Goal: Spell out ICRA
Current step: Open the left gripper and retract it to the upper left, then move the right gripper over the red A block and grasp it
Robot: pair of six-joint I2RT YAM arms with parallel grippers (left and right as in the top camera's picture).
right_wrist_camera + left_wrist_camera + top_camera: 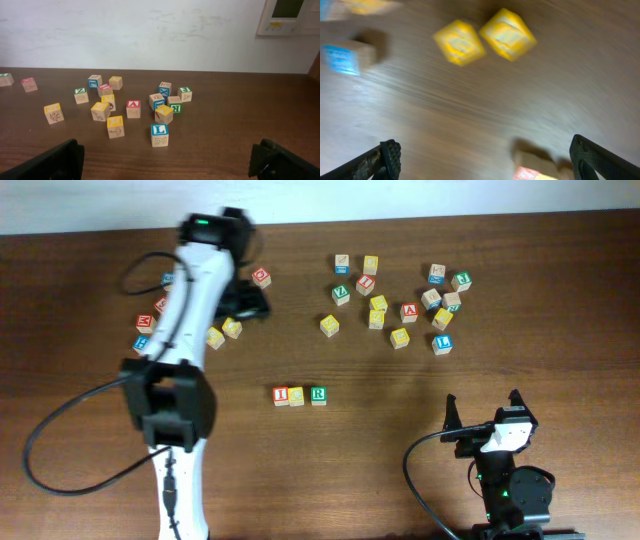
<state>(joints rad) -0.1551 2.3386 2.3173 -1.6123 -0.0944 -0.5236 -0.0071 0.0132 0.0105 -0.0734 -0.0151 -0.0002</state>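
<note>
Blur smears our left wrist view: the two yellow blocks [507,34] ahead of the left gripper [485,155] show no letter we can read, and a reddish block [532,172] is cut off at the bottom edge. From overhead, the arm [190,300] hides part of that gripper. Its fingers stand wide apart, holding nothing. The right gripper [165,160] is equally wide and empty over the desk [225,130]. The red A block [133,108] lies well ahead of it, slightly left. The row [297,395], I to R with a middle letter we cannot read, sits off to its left.
</note>
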